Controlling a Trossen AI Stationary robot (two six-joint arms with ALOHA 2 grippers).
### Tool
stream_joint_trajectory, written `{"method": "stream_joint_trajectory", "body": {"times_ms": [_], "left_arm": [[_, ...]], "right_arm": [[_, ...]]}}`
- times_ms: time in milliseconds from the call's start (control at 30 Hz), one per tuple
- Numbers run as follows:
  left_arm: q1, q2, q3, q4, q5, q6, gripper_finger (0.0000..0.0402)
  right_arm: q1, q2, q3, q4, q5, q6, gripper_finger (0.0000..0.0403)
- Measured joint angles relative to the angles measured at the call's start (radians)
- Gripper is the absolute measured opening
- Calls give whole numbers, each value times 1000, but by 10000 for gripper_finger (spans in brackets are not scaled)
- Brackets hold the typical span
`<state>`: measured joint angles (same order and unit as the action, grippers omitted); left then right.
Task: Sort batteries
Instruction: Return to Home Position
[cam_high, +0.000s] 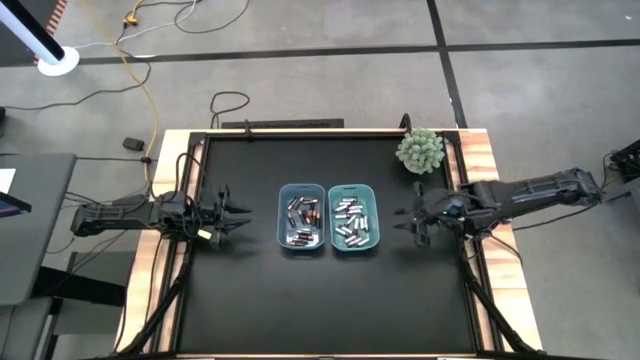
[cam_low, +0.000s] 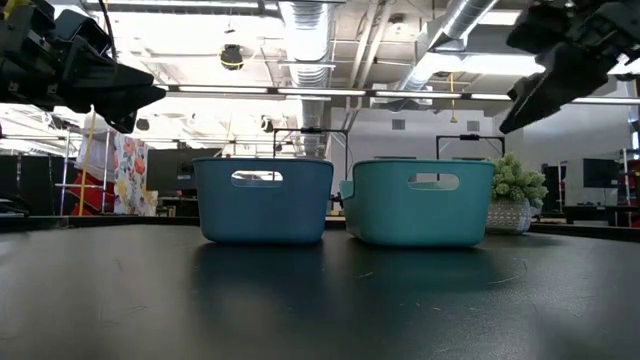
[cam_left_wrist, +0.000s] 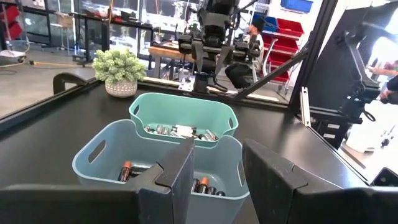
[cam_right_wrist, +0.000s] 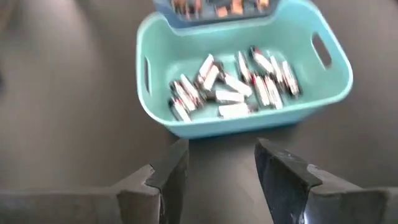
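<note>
Bare black table (cam_low: 300, 300) up front, two bins mid-table, both hands empty.
Dark batteries (cam_high: 301, 222) lie in the blue bin (cam_high: 301, 186), white batteries (cam_high: 350, 220) in the teal bin (cam_high: 352, 187) just beside it; none loose that I see. Left hand (cam_high: 240, 218) hovers near the left edge, right hand (cam_high: 402, 220) near the right, each spread wide. Sorting looks done; homing seems in hand, calling only for each arm to fold back clear of the bins.

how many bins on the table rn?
2. Blue bin at the centre of the table; teal bin beside it, nearer the potted plant. Each holds batteries.
</note>
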<state>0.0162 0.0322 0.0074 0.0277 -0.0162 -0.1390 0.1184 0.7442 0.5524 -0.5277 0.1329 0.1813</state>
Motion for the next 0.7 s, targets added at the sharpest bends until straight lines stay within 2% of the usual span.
{"method": "stream_joint_trajectory", "body": {"times_ms": [167, 333, 700], "left_arm": [[0, 0, 0, 0, 0, 0, 132], [0, 0, 0, 0, 0, 0, 132], [0, 0, 0, 0, -1, 0, 132]], "right_arm": [[0, -149, -177, 275, -12, -15, 200], [-3, -291, -302, 423, -112, -14, 200], [-50, -640, -467, 539, -127, -22, 200]]}}
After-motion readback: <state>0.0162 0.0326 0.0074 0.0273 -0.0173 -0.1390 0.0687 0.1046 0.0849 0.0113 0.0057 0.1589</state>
